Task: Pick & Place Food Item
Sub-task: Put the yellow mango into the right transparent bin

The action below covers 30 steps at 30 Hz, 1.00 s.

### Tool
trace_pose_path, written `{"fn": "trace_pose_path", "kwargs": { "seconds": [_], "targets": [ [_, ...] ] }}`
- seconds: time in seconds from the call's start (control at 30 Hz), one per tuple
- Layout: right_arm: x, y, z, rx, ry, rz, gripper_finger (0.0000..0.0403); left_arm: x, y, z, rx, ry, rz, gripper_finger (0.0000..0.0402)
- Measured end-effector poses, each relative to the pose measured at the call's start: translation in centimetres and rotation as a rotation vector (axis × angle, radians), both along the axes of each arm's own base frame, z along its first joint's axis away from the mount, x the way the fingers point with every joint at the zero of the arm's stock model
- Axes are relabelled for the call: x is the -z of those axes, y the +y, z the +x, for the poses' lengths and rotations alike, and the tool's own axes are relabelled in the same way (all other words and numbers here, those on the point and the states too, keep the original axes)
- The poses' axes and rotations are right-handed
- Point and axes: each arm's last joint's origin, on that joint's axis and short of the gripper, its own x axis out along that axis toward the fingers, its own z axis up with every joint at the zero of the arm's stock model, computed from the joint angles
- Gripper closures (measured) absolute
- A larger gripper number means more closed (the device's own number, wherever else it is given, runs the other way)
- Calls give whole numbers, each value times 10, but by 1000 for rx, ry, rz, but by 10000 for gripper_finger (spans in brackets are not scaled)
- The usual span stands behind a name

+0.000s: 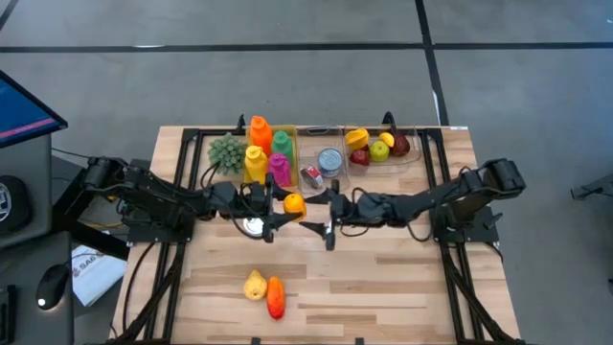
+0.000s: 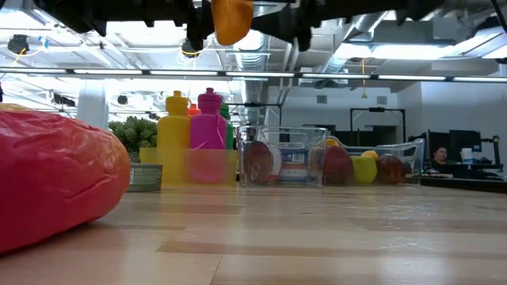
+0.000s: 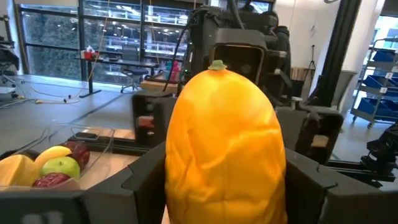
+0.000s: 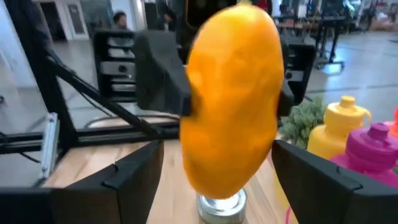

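Note:
An orange mango-like fruit (image 1: 294, 203) is up in the air over the middle of the table, high above the tabletop in the low view (image 2: 232, 20). My left gripper (image 1: 283, 207) reaches in from the left and is shut on it (image 3: 224, 155). My right gripper (image 1: 327, 215) comes from the right and faces the fruit. It is open, and its fingers (image 4: 134, 171) stand on either side of the fruit (image 4: 230, 106) without touching. My left gripper pinches the orange fruit's broad middle (image 3: 180, 168) between its two fingers (image 3: 146, 177), one on each flank. The fingers come level from the table's left. The fruit is lifted clear of the table, its stem tip (image 3: 216, 64) pointing up.
A yellow fruit (image 1: 254, 285) and a red one (image 1: 276, 297) lie near the table's near edge. Along the far edge stand bins with bottles (image 1: 261, 144), cans (image 1: 329, 161) and fruit (image 1: 378, 146). A silver can (image 1: 251, 226) stands under my left arm.

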Motion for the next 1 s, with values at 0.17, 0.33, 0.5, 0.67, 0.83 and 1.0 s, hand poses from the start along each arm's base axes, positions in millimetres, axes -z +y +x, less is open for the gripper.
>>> {"fn": "trace_pose_path", "kwargs": {
  "seconds": [0.17, 0.33, 0.5, 0.67, 0.83, 1.0],
  "targets": [
    [-3, -5, 16, 15, 58, 27, 109, 0, 0, 0, -1, -1, 0, 180],
    [1, -5, 33, -94, 73, 42, 110, 0, 0, 0, 2, -2, 1, 180],
    [1, -6, 39, -105, 72, 26, 138, 0, 0, 0, 5, -3, 0, 179],
    [-2, -9, 38, -101, 69, 28, 190, -1, 0, 0, 4, -10, -4, 165],
    [-3, -9, 38, -101, 68, 29, 218, -2, 0, 0, 1, -16, -5, 153],
    [-2, -9, 38, -102, 70, 28, 205, -4, 0, -1, 0, -29, -4, 139]
  ]
}}
